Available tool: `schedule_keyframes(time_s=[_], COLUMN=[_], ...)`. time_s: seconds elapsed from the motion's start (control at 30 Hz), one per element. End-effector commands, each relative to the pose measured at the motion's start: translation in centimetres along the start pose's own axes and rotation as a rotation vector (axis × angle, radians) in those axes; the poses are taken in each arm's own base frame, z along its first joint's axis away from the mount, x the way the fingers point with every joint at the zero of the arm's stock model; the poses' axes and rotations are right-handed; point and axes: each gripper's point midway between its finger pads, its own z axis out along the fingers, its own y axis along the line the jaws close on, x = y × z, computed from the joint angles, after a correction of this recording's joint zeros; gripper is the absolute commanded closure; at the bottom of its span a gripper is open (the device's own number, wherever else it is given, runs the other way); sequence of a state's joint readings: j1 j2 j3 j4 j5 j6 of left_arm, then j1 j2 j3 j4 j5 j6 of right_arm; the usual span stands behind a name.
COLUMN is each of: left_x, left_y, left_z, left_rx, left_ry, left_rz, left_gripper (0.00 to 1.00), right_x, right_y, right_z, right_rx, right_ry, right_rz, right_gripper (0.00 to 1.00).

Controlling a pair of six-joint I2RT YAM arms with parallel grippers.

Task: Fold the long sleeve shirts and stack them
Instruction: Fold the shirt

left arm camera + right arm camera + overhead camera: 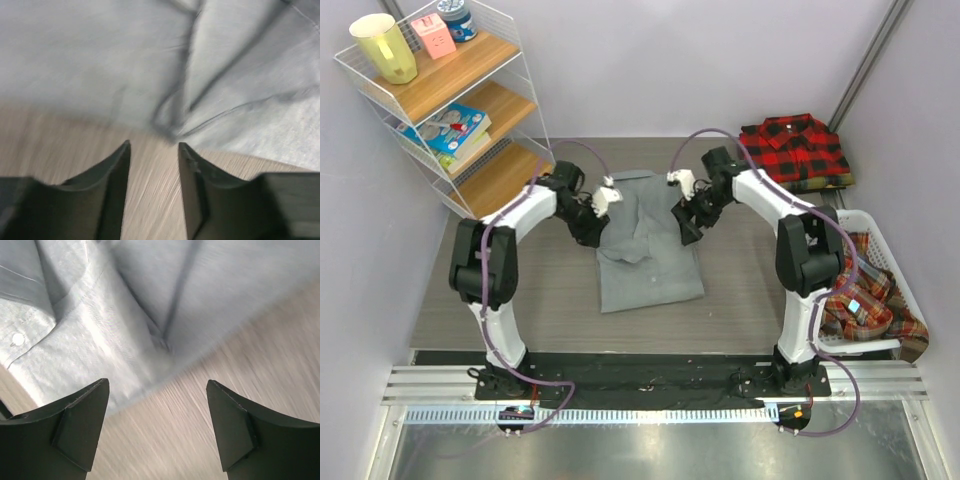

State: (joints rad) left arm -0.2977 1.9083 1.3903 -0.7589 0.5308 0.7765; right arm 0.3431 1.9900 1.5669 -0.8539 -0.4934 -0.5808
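A plain grey long sleeve shirt (648, 255) lies partly folded on the middle of the table, with creases across its upper half. My left gripper (592, 232) hovers at the shirt's left edge. In the left wrist view this gripper (154, 145) is open over bare table, and the grey cloth (100, 65) starts just past its tips. My right gripper (686, 228) is at the shirt's right edge. In its own view it (157, 382) is wide open and holds nothing, with the grey cloth (200, 300) just beyond it. A red-and-black checked shirt (795, 150) lies folded at the far right.
A white basket (882, 262) at the right edge holds plaid shirts (865, 305). A wire shelf unit (470, 110) with a yellow cup, a pink box and books stands at the far left. The wooden table (500, 300) ends at the black mounting rail in front.
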Motion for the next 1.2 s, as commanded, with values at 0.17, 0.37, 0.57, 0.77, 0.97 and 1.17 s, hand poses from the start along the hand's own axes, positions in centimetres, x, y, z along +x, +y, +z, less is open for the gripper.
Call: schedule_keyframes(time_s=[0.17,0.37,0.57,0.77,0.97,1.17], left_x=[-4.7,-3.4,-4.4,-1.9,-2.5,-8.4], left_y=[-2.8,-9.3,-7.1,-1.8,2.4,-1.7], left_z=[-9.2,-5.3,-1.1,2.5,1.1,-7.2], left_rx=[-0.12,0.008,0.024,-0.018,0.044,0.064], left_ry=[-0.334,-0.249,-0.223,-0.159,-0.185,-0.391], left_rz=[-0.347,-0.413,-0.64,-0.766,-0.725,-0.56], left_gripper=[0.46,0.53,0.56,0.57,0.55,0.41], right_x=[-1.4,1.9,2.9,4.0,-0.6,-8.3], right_y=[4.2,8.2,8.2,5.7,3.5,4.8], right_z=[-8.0,-3.6,0.0,4.3,3.5,-5.6], right_rx=[-0.056,-0.195,-0.288,-0.272,-0.244,-0.175], right_ry=[-0.186,-0.112,-0.079,-0.034,-0.118,-0.34], right_rz=[0.111,0.21,0.31,0.385,0.392,0.268], right_gripper=[0.44,0.69,0.71,0.71,0.71,0.54])
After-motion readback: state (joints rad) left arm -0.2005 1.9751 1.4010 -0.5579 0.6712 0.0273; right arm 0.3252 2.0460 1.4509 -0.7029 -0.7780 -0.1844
